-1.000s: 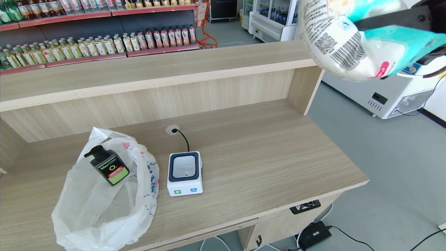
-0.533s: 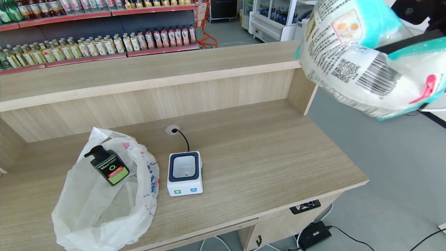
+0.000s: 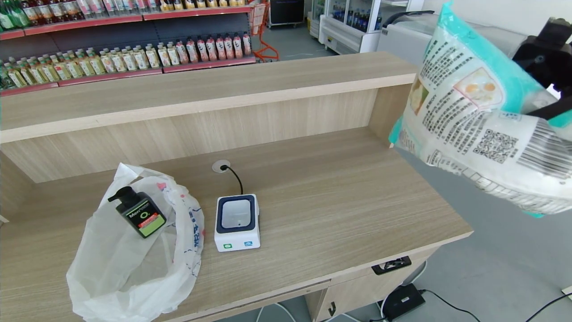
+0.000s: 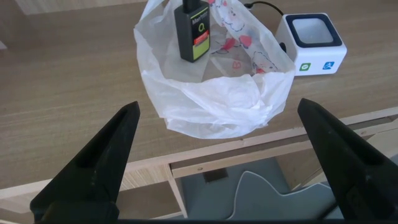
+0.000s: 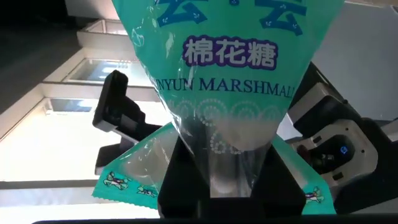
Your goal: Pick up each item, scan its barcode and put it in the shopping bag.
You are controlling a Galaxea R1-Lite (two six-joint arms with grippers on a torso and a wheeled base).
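- My right hand is clamped on the marshmallow bag, pinching its neck between both fingers.
- The marshmallow bag hangs in the air at about 3 o'clock in the head view, past the table's right end and above the floor. It touches nothing but my hand.
- Its printed back faces the head camera, with the barcode toward the end I grip.
- My left hand hangs above the table's near edge, at 6 o'clock from the shopping bag. Its fingers are spread wide apart and hold nothing.
- The shopping bag lies open on the table at about 8 o'clock in the head view.
- A dark pump bottle stands inside it, toward the bag's 12 o'clock end.
- The scanner sits just beside the bag at its 3 o'clock, window up. Its cable runs toward 12 o'clock into a grommet in the table.
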